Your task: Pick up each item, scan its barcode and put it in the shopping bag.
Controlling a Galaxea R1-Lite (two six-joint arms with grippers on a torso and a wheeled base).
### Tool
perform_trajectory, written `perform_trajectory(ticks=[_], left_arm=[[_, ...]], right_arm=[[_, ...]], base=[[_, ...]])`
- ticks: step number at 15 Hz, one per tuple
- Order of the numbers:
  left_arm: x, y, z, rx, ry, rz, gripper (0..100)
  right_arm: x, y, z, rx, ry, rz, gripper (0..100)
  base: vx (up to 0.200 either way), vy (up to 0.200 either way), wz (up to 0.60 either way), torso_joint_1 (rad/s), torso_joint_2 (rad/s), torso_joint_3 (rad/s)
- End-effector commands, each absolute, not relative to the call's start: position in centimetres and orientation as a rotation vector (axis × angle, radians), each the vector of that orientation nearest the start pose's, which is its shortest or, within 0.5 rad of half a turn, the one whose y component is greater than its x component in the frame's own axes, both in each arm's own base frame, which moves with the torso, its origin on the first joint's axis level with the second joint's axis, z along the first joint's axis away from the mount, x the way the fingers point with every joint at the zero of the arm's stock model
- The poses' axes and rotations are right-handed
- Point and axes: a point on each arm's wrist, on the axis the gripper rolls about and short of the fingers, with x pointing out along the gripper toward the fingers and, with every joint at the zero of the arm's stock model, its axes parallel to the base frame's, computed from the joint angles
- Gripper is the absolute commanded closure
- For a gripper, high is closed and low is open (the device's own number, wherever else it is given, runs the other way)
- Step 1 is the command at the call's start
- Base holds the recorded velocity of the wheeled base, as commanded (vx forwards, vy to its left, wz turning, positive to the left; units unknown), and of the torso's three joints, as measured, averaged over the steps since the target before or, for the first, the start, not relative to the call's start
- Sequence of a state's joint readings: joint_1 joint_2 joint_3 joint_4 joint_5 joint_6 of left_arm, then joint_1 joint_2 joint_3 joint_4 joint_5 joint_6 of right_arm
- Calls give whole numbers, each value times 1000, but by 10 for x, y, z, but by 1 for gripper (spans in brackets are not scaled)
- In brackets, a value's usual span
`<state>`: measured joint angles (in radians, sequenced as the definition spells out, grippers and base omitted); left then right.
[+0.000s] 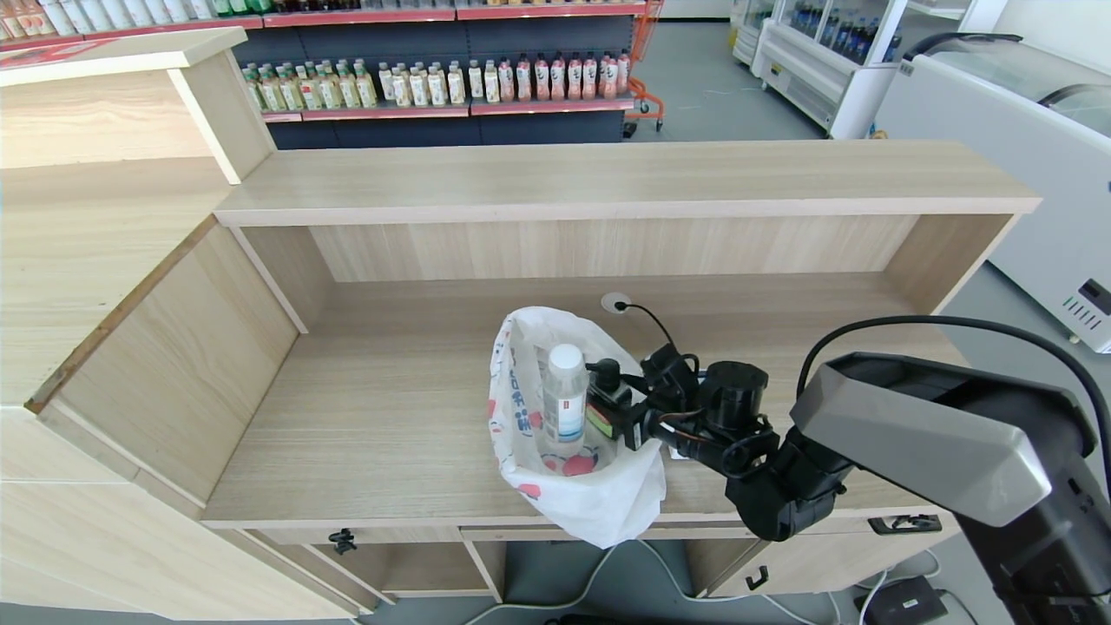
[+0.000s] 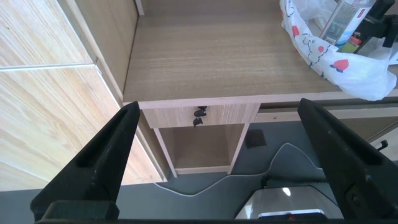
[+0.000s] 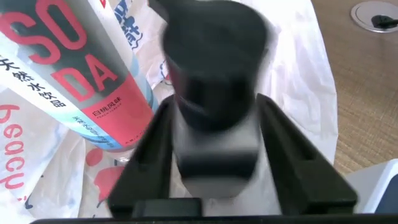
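Observation:
A white printed shopping bag [image 1: 599, 503] stands open at the front of the wooden counter [image 1: 382, 417]. Inside it a clear soda bottle [image 1: 566, 399] with a white cap stands upright. My right gripper [image 1: 621, 417] is at the bag's right rim, opening around a small black-capped bottle [image 1: 606, 375]. In the right wrist view that black-capped bottle [image 3: 214, 81] sits between the fingers [image 3: 146, 162], with the soda bottle [image 3: 81, 81] and the bag [image 3: 298, 74] close behind it. My left gripper [image 2: 224, 155] hangs open out past the counter's front edge [image 2: 211, 102], left of the bag [image 2: 348, 65].
A cable grommet [image 1: 615, 302] with a black cable lies behind the bag. A raised ledge [image 1: 608, 178] walls the counter's back and left side. The grey angular shape at the right is my right arm. A drawer with a key [image 2: 199, 115] is under the counter front.

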<state>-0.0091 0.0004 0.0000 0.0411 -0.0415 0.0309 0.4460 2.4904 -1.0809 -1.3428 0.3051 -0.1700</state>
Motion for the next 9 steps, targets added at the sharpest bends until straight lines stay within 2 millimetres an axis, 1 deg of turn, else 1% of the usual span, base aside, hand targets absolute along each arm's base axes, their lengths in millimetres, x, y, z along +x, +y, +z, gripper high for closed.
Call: perform_trajectory(ticks=[1, 3, 5, 6, 7, 9], left_arm=[[-23, -1, 71, 30, 41, -51, 0], [-23, -1, 71, 30, 41, -51, 0], [-23, -1, 71, 30, 41, -51, 0], [-23, -1, 71, 30, 41, -51, 0], [-23, -1, 71, 30, 41, -51, 0], [-23, -1, 71, 30, 41, -51, 0]], right_arm=[[397, 197, 17, -165, -5, 753, 0], [398, 196, 23, -162, -20, 749, 0], [395, 188, 47, -160, -56, 730, 0], [391, 182, 61, -159, -76, 721, 0], [386, 173, 75, -162, -82, 705, 0], [372, 151, 92, -164, -81, 670, 0]], base=[[0, 0, 0, 0, 0, 0], [0, 0, 0, 0, 0, 0], [0, 0, 0, 0, 0, 0], [0, 0, 0, 0, 0, 0], [0, 0, 0, 0, 0, 0], [0, 0, 0, 0, 0, 0]])
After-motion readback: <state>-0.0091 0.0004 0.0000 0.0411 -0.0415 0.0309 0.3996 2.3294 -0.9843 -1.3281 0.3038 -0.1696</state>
